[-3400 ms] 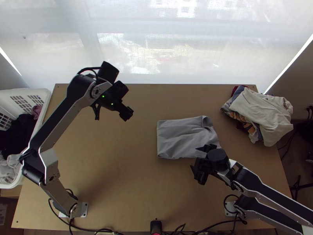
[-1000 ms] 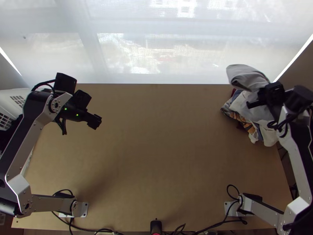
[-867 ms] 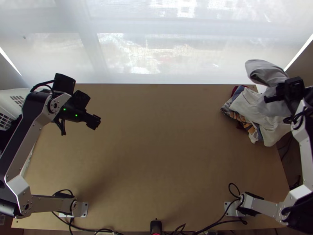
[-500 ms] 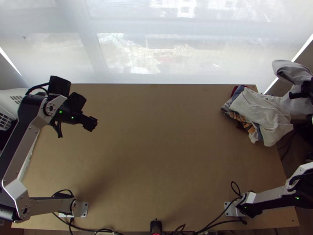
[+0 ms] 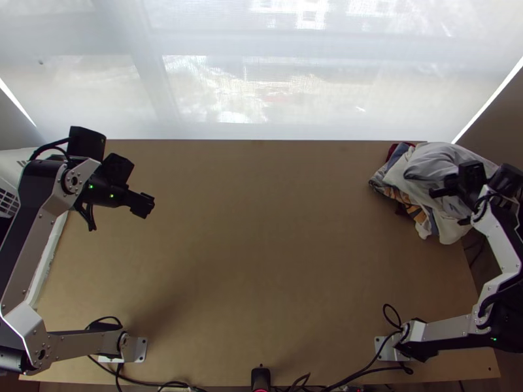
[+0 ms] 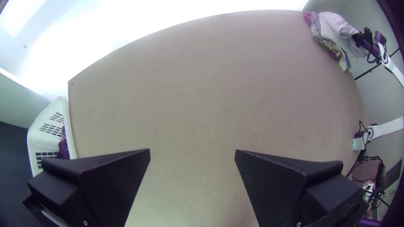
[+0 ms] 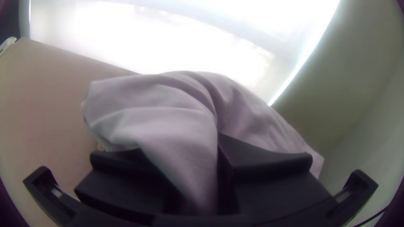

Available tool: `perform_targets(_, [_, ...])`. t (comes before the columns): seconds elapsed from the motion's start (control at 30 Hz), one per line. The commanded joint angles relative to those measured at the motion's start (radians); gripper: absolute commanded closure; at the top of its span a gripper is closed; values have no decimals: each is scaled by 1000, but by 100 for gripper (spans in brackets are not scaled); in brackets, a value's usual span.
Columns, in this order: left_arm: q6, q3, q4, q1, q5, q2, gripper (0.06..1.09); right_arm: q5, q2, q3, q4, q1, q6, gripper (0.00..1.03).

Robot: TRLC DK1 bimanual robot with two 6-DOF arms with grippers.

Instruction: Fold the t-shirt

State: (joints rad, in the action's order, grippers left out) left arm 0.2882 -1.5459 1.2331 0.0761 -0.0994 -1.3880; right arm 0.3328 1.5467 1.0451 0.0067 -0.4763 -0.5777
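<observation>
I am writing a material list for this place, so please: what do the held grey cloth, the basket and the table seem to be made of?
Grey cloth: soft, matt fabric, perhaps cotton jersey, judging by its rounded folds.
Basket: probably moulded white plastic, with regular slots through its walls.
Table: apparently wood-based board, flat and dull, without clear grain.

Daylight comes through a wide, pale, translucent window covering behind the far edge of the light wooden bench. Blurred pale shapes show beyond it, and bright slanting strips line its two sides. A plain wall stands at the right, in shade. Beside the bench's right edge, the floor is dark brown.
</observation>
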Motion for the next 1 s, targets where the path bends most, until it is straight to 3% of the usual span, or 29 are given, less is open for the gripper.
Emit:
perform_targets(0.0, [-1,-3,3,-12,0,0,10,-40,15,-117,49,85,26,100])
perform_targets(0.1, [-1,13,3,-15,1,15,10,-46,64,-123,59,73,18,99])
perform_targets(0.13, [-1,18,5,-16,1,20,10,-44,70,-126,61,61,18,94])
perform_targets(0.2, [-1,26,8,-22,1,30,10,-44,72,-138,61,44,15,76])
perform_targets(0.3, [2,41,9,-33,1,46,10,-44,61,-155,65,19,26,26])
perform_targets(0.37, [3,50,9,-36,1,52,10,-44,43,-163,65,1,32,7])
perform_targets(0.63, [-1,72,6,-38,0,53,10,-29,-162,-181,39,-25,85,4])
perform_targets(0.97, [3,78,6,-38,0,60,10,-20,-289,-146,32,76,159,4])
